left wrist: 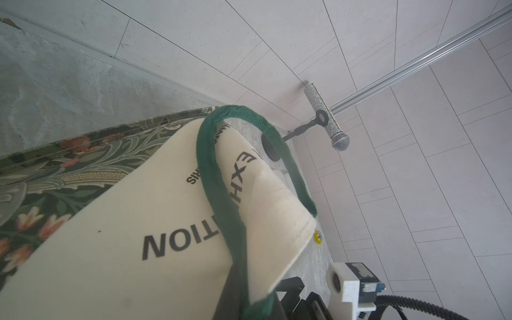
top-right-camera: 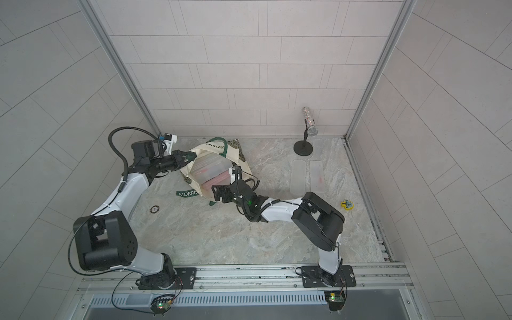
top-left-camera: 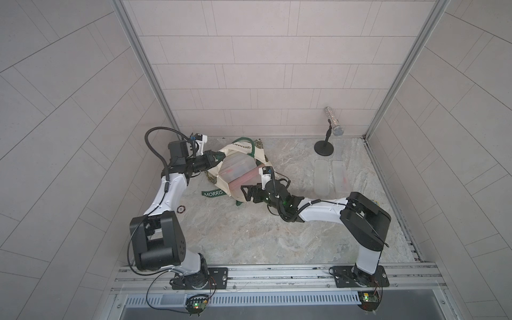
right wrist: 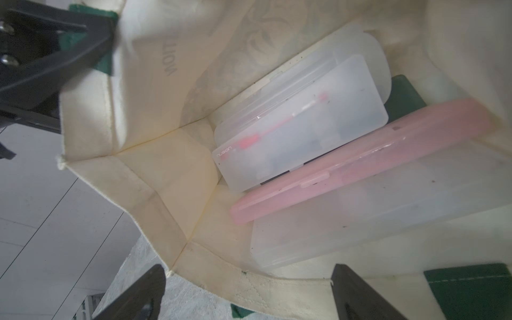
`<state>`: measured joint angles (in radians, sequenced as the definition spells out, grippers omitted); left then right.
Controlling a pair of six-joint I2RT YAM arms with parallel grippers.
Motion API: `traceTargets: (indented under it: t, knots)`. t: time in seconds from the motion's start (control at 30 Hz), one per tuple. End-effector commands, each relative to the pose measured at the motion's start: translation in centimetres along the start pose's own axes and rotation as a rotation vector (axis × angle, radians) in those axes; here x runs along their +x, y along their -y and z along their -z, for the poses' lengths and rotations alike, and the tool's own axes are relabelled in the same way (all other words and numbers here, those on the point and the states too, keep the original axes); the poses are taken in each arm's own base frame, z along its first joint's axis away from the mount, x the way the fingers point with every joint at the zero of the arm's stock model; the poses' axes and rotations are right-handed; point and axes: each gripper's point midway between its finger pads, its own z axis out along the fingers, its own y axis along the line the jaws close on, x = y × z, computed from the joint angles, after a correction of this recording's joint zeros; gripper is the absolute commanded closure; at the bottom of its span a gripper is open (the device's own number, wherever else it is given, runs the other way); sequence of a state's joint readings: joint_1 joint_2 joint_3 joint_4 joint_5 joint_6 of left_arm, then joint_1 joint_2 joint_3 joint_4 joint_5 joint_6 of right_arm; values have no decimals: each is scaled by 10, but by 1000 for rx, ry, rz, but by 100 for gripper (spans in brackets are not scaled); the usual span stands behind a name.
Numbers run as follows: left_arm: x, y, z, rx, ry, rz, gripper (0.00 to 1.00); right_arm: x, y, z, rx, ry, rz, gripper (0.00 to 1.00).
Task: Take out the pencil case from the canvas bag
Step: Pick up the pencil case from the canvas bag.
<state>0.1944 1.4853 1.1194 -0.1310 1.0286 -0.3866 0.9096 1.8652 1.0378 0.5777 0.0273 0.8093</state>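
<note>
Nearest the arm bases, the marbled worktop [top-left-camera: 249, 235] carries little: a small dark ring [top-right-camera: 154, 209] beside the left arm and a small yellow trinket [top-right-camera: 347, 204] beyond the right arm's elbow (too small to tell what it is).

Further in, the right gripper [top-left-camera: 244, 194] hovers at the near edge of the canvas bag [right wrist: 155, 166], its jaws spread wide and holding nothing. In the right wrist view one finger [right wrist: 138, 293] hangs outside the cream rim and the other sits over it.

The bag is slumped toward the left rear of the worktop with its mouth gaping toward the right arm. A green strap [top-left-camera: 213, 193] lettered "MORRIS" trails onto the worktop.

Several cases lie inside the bag:
- a pink pencil case [right wrist: 360, 158] lies across the middle;
- a clear pencil case [right wrist: 299, 124] with a pink pen in it lies just beyond, touching the pink one;
- another clear box [right wrist: 374, 216] lies on the near side (its contents are too hazy to make out).

At the bag's far-left rim the left gripper [top-left-camera: 214, 158] is clamped on the fabric where a green strap is sewn, with the rim raised.

To the right of the bag and well apart from it, two more clear cases [top-left-camera: 322, 177] lie side by side on the worktop. At the back wall a glittery microphone [top-left-camera: 333, 122] sits on a small black stand [top-left-camera: 322, 146].
</note>
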Motion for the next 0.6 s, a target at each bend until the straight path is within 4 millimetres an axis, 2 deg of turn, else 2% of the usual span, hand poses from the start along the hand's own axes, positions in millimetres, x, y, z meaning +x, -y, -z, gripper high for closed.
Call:
traceTargets:
  t: [0.0, 0.23, 0.57]
  knots:
    - [-13, 22, 10, 50, 46, -79, 100, 6, 11, -8, 25, 35, -110, 4]
    - [-13, 22, 10, 52, 46, -76, 100, 22, 34, -20, 41, 77, -263, 6]
    - [-12, 22, 10, 54, 45, -75, 100, 39, 46, -42, 51, 63, -362, 13]
